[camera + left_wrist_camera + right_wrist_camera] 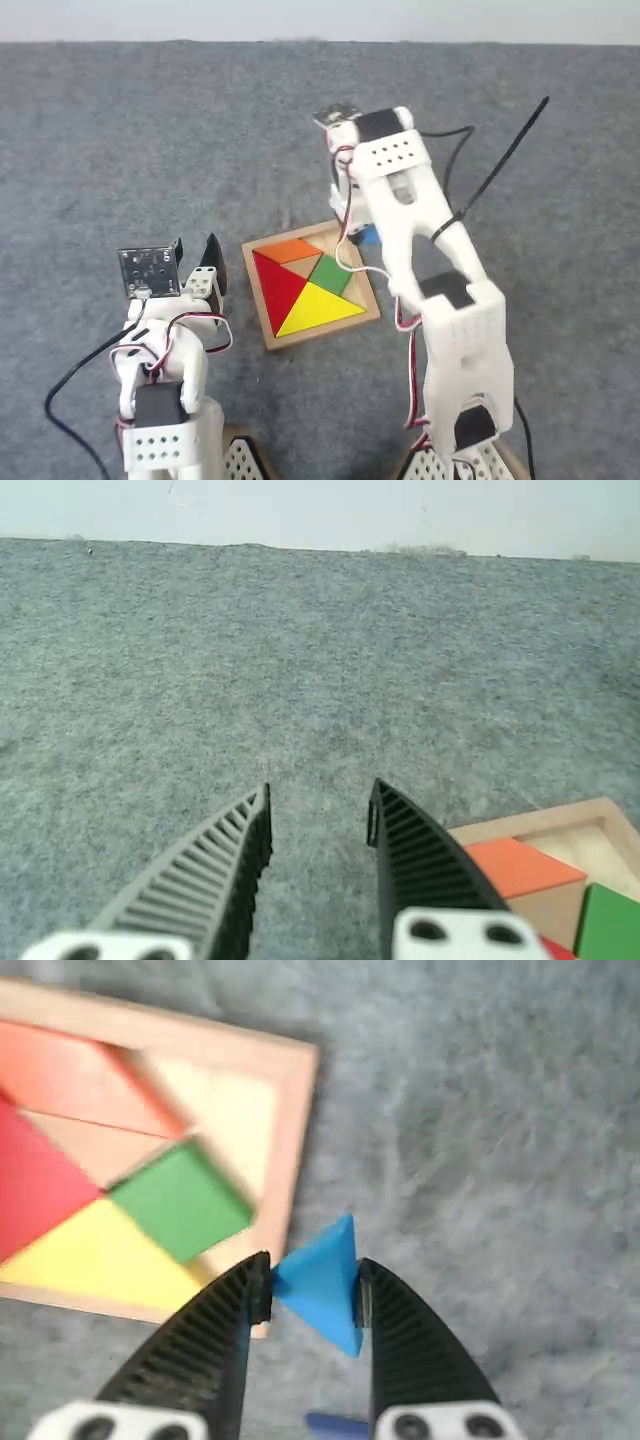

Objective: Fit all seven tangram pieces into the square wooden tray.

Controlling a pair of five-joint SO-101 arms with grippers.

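Grey felt table cover [120, 150], white wall [300, 18] behind

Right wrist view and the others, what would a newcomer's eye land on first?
The bright blue triangle pinched in the right hand, just outside the rim of the wooden tray. Then the colours inside the tray: red triangle, yellow triangle, green square, orange piece.

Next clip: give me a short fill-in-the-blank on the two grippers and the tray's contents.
The right gripper is shut on a ____ triangle.
The left gripper hangs ____ above the grey carpet, holding nothing.
In the tray, the square piece is ____.
Missing words: blue; open; green.
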